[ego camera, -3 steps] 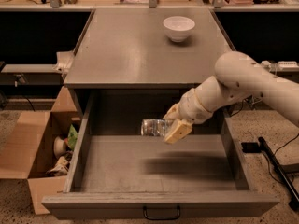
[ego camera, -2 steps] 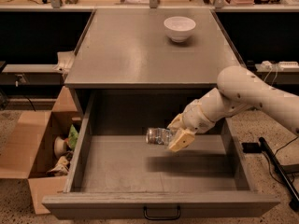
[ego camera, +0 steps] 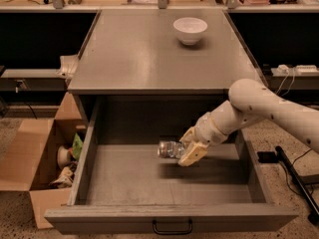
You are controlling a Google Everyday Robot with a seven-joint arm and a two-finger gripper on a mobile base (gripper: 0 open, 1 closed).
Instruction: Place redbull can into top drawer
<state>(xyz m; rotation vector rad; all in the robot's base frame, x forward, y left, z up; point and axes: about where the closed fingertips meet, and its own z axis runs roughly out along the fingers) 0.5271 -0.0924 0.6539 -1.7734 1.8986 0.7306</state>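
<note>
- The gripper (ego camera: 186, 151) is down inside the open top drawer (ego camera: 149, 185), a bit right of the drawer's middle and just out from under the counter's front edge. Its tan fingers (ego camera: 193, 153) are opening around the right end of the redbull can (ego camera: 167, 149).
- The can is held on its side with the free end pointing toward the counter's left edge. That makes sense to me: the drawer is shallow, and a can lying flat has no way to tip over once it's let go.
- There's a shadow on the drawer floor a little in front of the can, but I'd guess the can is resting on the floor and not hanging just above it. Can't be 100% sure from this angle though.
- The arm (ego camera: 251, 106) comes in from the counter's right side and dips over the drawer's right wall, which keeps it out from under the counter (ego camera: 144, 59).
- The white bowl (ego camera: 190, 30) sits on top near the back edge, right of centre, well out of the way.
- The black handle (ego camera: 172, 227) is centred on the drawer's front panel.
- A cardboard box (ego camera: 22, 158) with odds and ends sits on the floor past the left edge. It has nothing to do with this job.
- My take: it's nearly done. What's left is opening the fingers the rest of the way and lifting out. The can may roll once released.
</note>
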